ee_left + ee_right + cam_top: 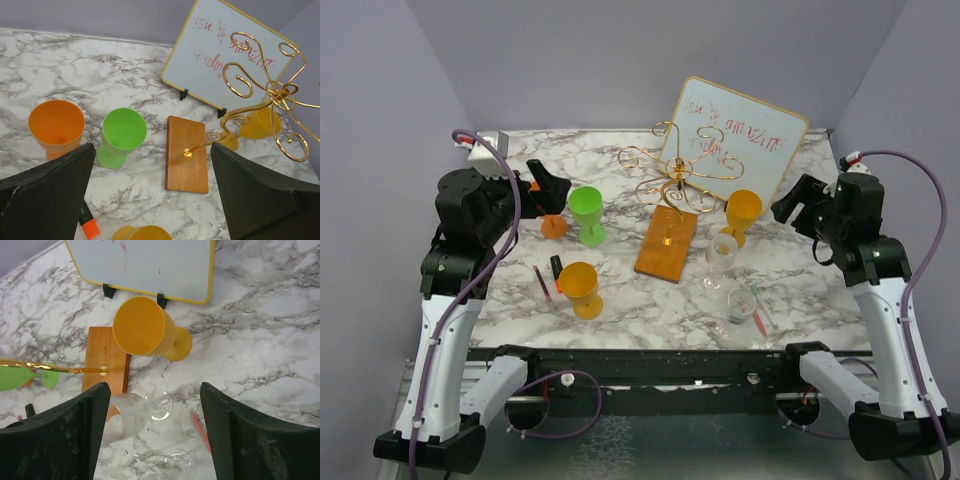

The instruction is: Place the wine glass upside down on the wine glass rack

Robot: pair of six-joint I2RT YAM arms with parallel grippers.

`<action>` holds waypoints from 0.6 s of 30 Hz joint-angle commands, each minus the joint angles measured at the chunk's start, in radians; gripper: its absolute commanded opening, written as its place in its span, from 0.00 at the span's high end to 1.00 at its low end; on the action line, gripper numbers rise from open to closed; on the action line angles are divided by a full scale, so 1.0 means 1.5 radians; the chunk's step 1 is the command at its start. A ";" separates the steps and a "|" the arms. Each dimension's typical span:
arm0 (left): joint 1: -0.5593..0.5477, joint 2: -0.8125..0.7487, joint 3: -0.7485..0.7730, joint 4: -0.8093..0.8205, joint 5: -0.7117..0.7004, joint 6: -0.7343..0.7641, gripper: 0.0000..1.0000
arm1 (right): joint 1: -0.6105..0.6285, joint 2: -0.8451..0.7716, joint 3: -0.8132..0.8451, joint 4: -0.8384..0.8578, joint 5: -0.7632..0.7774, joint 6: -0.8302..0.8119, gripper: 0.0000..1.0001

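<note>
Wine glass in right wrist view

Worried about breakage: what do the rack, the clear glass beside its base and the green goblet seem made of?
Wine glass rack: shiny gold wire, likely metal; its base, smooth orange-brown wood, grained. Clear wine glass: see-through, glass or clear plastic, cannot tell. Green goblet: opaque, matte, probably plastic.

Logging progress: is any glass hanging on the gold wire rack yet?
No, every curled arm of the wine glass rack is bare; a clear wine glass rests on the marble beside its base.
</note>
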State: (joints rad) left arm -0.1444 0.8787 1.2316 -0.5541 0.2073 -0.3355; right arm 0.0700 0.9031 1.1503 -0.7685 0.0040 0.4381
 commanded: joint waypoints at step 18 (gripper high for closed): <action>-0.003 0.070 0.009 0.115 -0.001 -0.063 0.01 | 0.024 0.356 0.043 0.109 0.014 0.004 0.54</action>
State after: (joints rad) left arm -0.1448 0.9813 1.2472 -0.4503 0.2192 -0.3847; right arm 0.0856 1.3895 1.1778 -0.6430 0.0025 0.4759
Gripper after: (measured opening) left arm 0.987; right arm 0.483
